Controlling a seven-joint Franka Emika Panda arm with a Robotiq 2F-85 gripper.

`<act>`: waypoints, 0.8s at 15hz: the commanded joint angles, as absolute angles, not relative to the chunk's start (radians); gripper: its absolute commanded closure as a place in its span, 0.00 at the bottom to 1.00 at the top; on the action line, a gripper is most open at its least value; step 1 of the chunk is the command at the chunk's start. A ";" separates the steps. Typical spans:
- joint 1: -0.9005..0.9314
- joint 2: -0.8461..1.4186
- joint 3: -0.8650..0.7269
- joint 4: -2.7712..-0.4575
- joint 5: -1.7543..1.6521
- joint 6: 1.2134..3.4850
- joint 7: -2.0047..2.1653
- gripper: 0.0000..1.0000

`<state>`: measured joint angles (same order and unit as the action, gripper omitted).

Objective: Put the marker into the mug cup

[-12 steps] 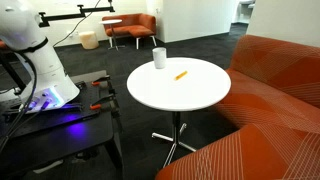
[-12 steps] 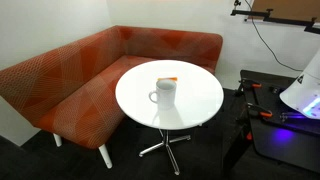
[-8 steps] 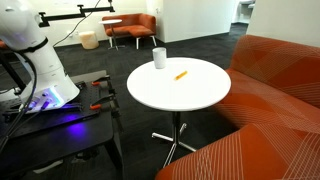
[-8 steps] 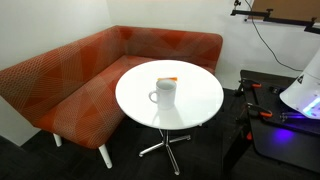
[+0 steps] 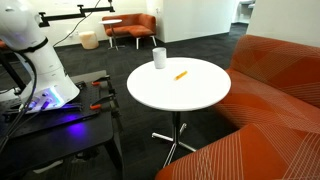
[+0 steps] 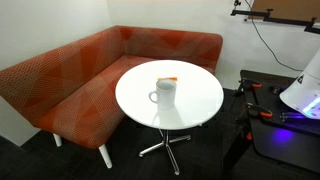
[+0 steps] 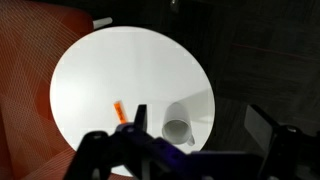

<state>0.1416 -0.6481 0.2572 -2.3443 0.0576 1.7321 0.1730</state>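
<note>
The orange marker (image 5: 181,74) lies flat on the round white table (image 5: 190,95), a short way from the white mug cup (image 5: 159,58), which stands upright near the table's edge. In an exterior view the marker (image 6: 170,79) lies just behind the mug (image 6: 164,92). In the wrist view my gripper (image 7: 200,128) is open and empty, high above the table (image 7: 120,60). Marker (image 7: 120,112) and mug (image 7: 178,130) show far below the dark fingers. The gripper itself does not show in either exterior view.
An orange corner sofa (image 6: 80,80) wraps round the table's far side and also shows in an exterior view (image 5: 285,90). My white base (image 5: 30,50) stands on a dark bench with tools. A beige stool (image 5: 89,40) and an orange chair (image 5: 130,28) stand far back.
</note>
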 commanded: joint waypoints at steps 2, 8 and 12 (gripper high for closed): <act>0.138 -0.610 0.231 -2.365 0.045 1.880 0.159 0.00; 0.098 -0.539 0.159 -2.419 -0.014 2.120 0.108 0.00; 0.073 -0.469 0.082 -2.431 -0.017 2.230 0.020 0.00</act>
